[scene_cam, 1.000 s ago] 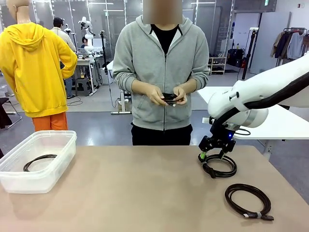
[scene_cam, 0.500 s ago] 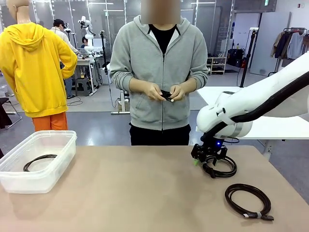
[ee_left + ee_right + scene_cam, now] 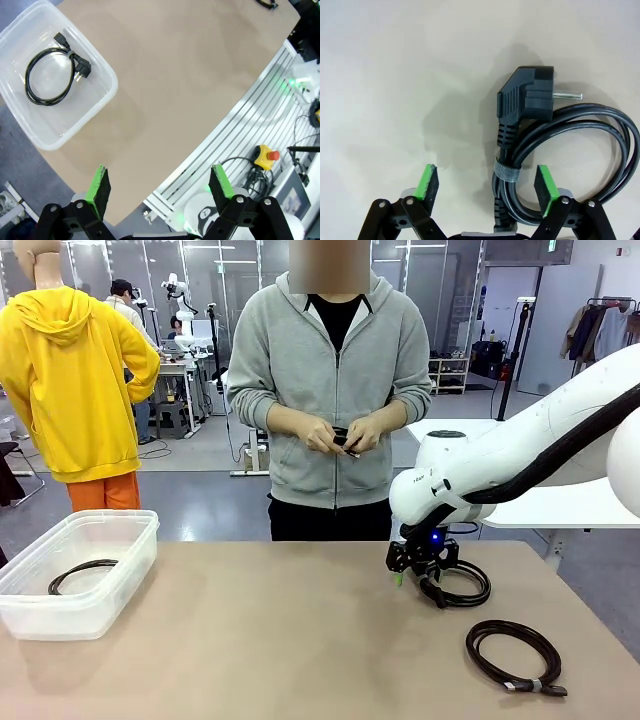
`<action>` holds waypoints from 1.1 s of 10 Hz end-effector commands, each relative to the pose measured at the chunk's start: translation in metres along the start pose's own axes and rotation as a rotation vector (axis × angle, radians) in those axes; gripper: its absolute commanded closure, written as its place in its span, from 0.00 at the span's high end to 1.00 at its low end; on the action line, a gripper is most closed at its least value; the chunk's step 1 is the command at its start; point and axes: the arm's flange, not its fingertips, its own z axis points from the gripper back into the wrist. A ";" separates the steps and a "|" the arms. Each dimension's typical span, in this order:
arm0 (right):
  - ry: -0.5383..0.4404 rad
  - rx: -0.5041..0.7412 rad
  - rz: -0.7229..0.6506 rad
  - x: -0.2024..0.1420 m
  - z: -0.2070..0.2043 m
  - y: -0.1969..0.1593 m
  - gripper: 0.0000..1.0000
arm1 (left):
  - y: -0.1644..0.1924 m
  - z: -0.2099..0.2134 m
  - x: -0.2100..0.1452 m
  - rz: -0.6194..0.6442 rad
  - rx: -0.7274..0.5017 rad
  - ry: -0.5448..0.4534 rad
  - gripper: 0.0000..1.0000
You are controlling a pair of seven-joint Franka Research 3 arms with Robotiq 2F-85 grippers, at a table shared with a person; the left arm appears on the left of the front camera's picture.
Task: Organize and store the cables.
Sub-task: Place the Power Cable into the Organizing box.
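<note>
Cable [image 3: 580, 116], coiled and tied, sits ungrasped between the right gripper's [image 3: 486, 182] spread pads, plug [image 3: 525, 97] at twelve o'clock. The left gripper [image 3: 160, 182] hangs released.

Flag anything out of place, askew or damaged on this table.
Nothing looks damaged or spilled. Two coils lie loose on the table, outside the bin: the far coil between the right gripper's open fingers, the near coil by the front edge. A third coil lies neatly in the bin.
</note>
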 end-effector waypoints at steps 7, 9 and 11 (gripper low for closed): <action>0.030 -0.056 -0.065 0.010 -0.004 0.006 0.00 | 0.000 0.000 0.000 0.000 0.004 0.004 1.00; 0.032 -0.063 -0.066 0.009 -0.001 0.007 0.00 | 0.000 0.000 0.000 0.000 0.004 0.004 1.00; 0.006 -0.058 -0.055 0.005 0.020 0.007 0.00 | 0.000 0.000 0.000 0.000 0.004 0.004 1.00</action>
